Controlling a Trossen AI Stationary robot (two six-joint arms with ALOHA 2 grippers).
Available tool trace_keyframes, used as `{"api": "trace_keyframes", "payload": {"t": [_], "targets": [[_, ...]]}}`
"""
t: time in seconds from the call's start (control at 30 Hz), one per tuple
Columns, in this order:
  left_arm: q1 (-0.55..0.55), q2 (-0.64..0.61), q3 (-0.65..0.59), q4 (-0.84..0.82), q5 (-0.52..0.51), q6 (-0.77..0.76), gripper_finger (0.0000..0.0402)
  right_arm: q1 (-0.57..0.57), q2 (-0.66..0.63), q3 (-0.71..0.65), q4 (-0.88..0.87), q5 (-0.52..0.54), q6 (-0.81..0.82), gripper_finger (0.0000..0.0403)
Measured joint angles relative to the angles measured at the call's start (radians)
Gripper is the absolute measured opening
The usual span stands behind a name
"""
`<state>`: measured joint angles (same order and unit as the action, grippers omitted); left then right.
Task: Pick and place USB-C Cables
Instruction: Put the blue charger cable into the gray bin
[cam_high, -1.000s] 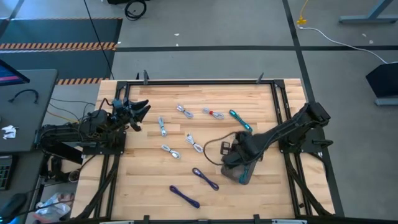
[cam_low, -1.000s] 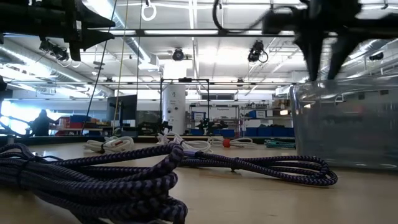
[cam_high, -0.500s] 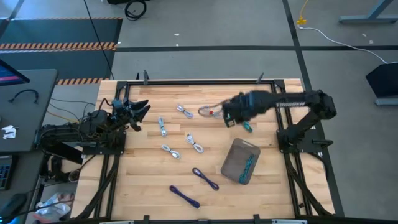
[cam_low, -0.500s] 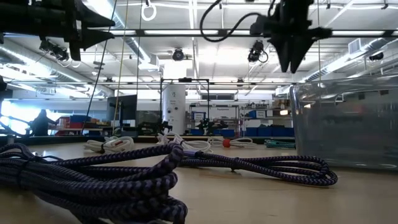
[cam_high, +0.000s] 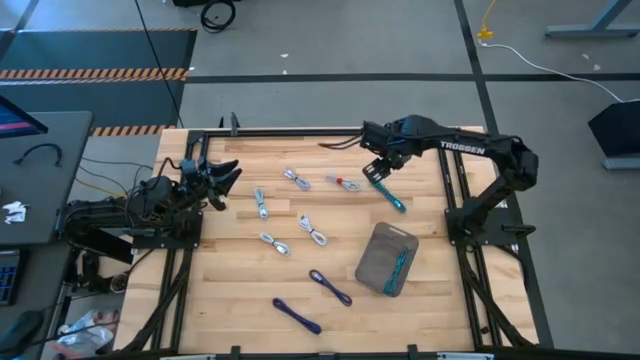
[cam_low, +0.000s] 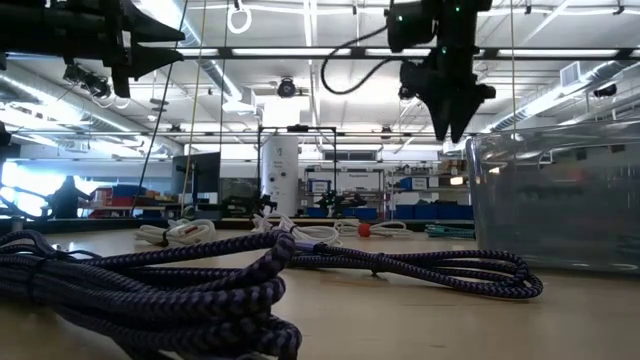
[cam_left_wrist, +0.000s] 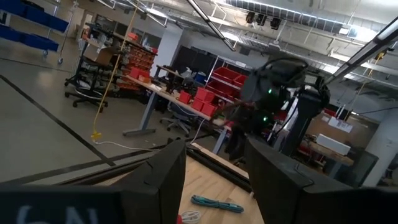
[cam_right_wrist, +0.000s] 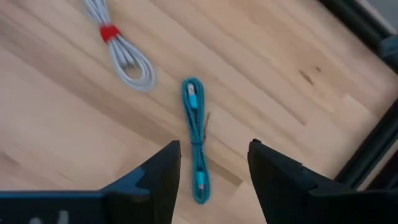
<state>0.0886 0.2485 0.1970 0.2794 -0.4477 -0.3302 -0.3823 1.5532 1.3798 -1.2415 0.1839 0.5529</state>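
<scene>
One teal cable (cam_high: 401, 266) sits in the tray (cam_high: 376, 262) while eight wait on the table, and the right gripper (cam_high: 375, 172) hovers open and empty above the next teal cable (cam_right_wrist: 195, 138), left gripper (cam_high: 222, 178) parked open at the edge.

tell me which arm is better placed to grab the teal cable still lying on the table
Right. The right gripper hangs open directly above the teal cable, which lies between its fingers in the wrist view. The left gripper waits at the table's far left edge.
</scene>
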Motion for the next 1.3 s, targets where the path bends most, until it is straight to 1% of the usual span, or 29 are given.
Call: {"api": "trace_keyframes", "payload": {"t": [0.3,0.43,0.63,0.97,1.17,1.3], "targets": [[0.000,0.000,0.000,0.000,0.000,0.000,0.0172,-0.004,0.000,-0.235,0.187,-0.098,-0.026,0.0190],[0.000,0.000,0.000,0.000,0.000,0.000,0.0172,-0.004,0.000,-0.318,0.247,-0.112,-0.033,0.0190],[0.000,0.000,0.000,0.000,0.000,0.000,0.0172,-0.004,0.000,-0.433,0.389,-0.168,-0.024,0.0190],[0.000,0.000,0.000,0.000,0.000,0.000,0.0172,-0.007,0.000,-0.533,0.460,-0.172,-0.001,0.0190],[0.000,0.000,0.000,0.000,0.000,0.000,0.0172,-0.007,0.000,-0.584,0.534,-0.174,0.034,0.0190],[0.000,0.000,0.000,0.001,0.000,0.000,0.0172,-0.011,-0.002,-0.615,0.565,-0.152,0.084,0.0178]]}}
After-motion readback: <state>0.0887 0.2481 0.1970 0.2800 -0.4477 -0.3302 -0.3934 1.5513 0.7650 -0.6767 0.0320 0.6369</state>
